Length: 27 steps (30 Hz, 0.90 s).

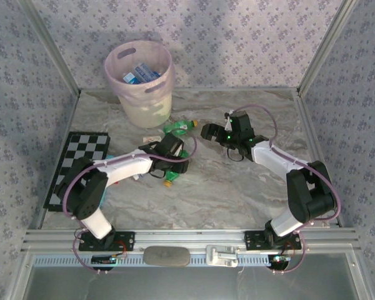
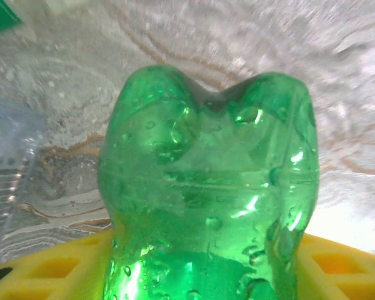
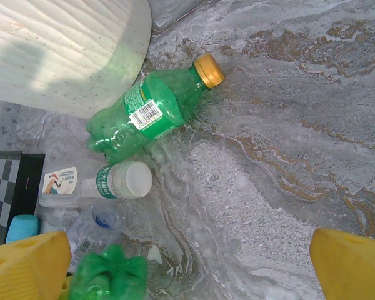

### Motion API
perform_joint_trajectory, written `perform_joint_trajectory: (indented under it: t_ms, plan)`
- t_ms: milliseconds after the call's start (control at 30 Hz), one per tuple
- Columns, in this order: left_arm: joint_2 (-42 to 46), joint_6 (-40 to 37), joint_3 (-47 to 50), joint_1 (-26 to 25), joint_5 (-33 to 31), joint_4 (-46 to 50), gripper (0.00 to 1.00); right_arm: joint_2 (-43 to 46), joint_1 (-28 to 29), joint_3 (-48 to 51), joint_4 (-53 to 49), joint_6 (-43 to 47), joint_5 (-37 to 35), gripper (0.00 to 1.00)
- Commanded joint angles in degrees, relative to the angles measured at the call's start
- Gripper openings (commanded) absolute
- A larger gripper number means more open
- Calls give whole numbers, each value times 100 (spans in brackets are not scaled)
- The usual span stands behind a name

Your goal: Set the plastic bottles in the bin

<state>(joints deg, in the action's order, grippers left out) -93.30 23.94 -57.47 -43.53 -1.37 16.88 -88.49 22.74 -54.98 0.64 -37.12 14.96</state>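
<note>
From the top external camera we are seeing the pink bin [image 1: 144, 106] standing by the worktop's far edge, left of centre, with blue-labelled bottles [image 1: 141, 74] lying inside it. The left gripper [image 1: 175, 161] is sitting over a green bottle [image 1: 175, 174] near the worktop's middle, its yellow cap pointing toward the near edge. The right gripper [image 1: 207, 132] is hovering close by, beside an orange-capped green bottle [image 1: 181, 127] lying at the bin's foot. We are judging the two arms close enough to knock each other if both head for the bin together.

Through the left wrist camera we are looking at the green bottle's lobed base [image 2: 206, 200], with the yellow pads [image 2: 44, 275] pressing against both flanks, so the left gripper [image 2: 203, 278] is grasping it. The wall is looking round, glossy and thin, so we are expecting it could squirt out or buckle during the lift. A clear bottle [image 2: 12, 181] is lying just beside it and could get dragged along.

Through the right wrist camera we are seeing the right gripper [image 3: 187, 269] spread wide and holding nothing. The orange-capped green bottle [image 3: 147, 115] is lying just beside the bin's cream wall [image 3: 62, 50], perhaps touching it, so a finger coming down on that side could jam against the bin. A white-capped bottle [image 3: 97, 184] and the clear bottle [image 3: 90, 231] are lying nearby, toward the checkerboard [image 3: 3, 187], and could roll if nudged.
</note>
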Motion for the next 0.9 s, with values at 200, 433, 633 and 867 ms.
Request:
perform_joint_trajectory:
  t_ms: [200, 433, 633, 867]
  plan:
    - [1461, -114, -89, 159, 61, -844, 50, 122, -33, 27, 89, -120, 80, 100]
    - [1946, -770, -655, 772, 286, -1508, 50, 139, -30, -39, 58, -102, 173, 100]
    - [1663, -1321, -1840, 1589, 749, -1482, 51, 244, 10, 120, 240, -215, 169, 100]
    - [764, -2120, -3604, 2427, 887, -736, 51, 338, 17, 278, 309, -225, 169, 100]
